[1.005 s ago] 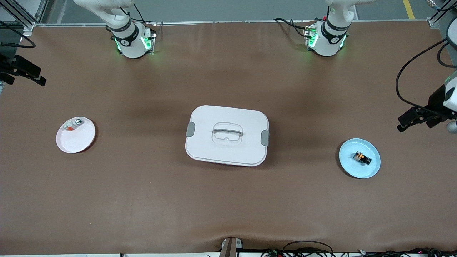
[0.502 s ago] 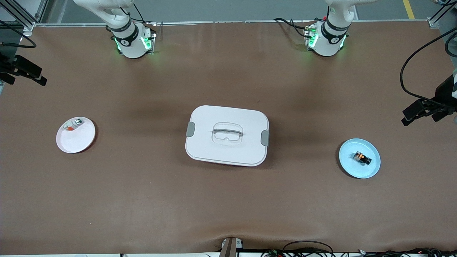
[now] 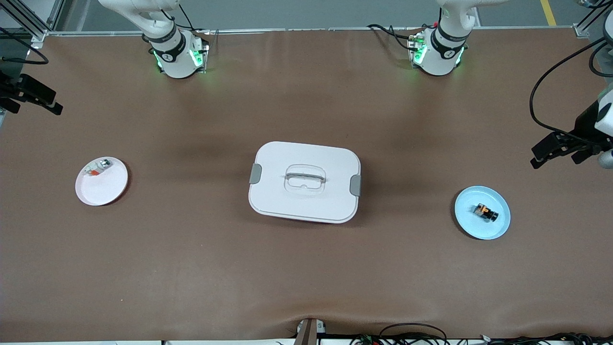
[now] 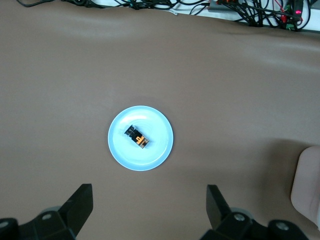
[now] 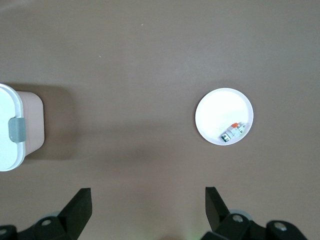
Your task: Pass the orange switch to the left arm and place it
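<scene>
A brown mat is covering the wide table [image 3: 191, 268], and the two arm bases are standing along its edge farthest from the front camera. The box [image 3: 304, 182] is sitting mid-table with its lid on and its grey clips showing, the biggest thing there. Toward the left arm's end, the light-blue plate [image 3: 493, 230] is carrying the orange switch [image 3: 485, 212], which is lying on its side near the plate's middle. Toward the right arm's end, a pink plate [image 3: 103, 191] is holding a small whitish part [image 3: 97, 168].

The left gripper [image 3: 550, 152] is hanging in the air near the table's edge at the left arm's end, short of the blue plate, its fingers spread wide and empty. The right gripper [image 3: 36, 98] is waiting over the table's edge at its own end, fingers likewise parted.

The pickup is looking like the step in hand. To do it well, the left gripper should be centring over the switch, turning its fingers across the short body, and descending straight so the plate is not nudged.
</scene>
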Motion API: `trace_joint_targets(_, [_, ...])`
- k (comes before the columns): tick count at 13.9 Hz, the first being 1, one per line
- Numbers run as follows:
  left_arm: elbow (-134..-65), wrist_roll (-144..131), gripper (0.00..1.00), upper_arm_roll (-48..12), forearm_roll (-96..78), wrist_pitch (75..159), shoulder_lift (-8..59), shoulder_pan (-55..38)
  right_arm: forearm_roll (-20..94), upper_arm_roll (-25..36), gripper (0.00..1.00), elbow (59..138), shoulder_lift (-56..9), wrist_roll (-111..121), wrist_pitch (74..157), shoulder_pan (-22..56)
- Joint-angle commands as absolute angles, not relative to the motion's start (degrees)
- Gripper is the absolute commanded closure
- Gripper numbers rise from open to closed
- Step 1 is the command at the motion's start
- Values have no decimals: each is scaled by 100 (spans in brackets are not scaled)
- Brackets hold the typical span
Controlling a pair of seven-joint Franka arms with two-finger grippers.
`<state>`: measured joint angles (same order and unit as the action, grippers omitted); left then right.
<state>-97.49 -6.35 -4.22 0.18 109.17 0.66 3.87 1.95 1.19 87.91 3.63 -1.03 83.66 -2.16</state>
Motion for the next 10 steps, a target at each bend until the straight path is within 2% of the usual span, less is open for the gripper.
trace_joint_targets(1, [-9615, -624, 0, -273, -53, 10811, 97, 211, 281, 105, 0, 8903, 501, -53, 8350, -246])
trace_joint_targets(10, [-9589, -624, 0, -116, -53, 10811, 70, -25, 281, 105, 0, 8903, 554, -44, 8262, -264])
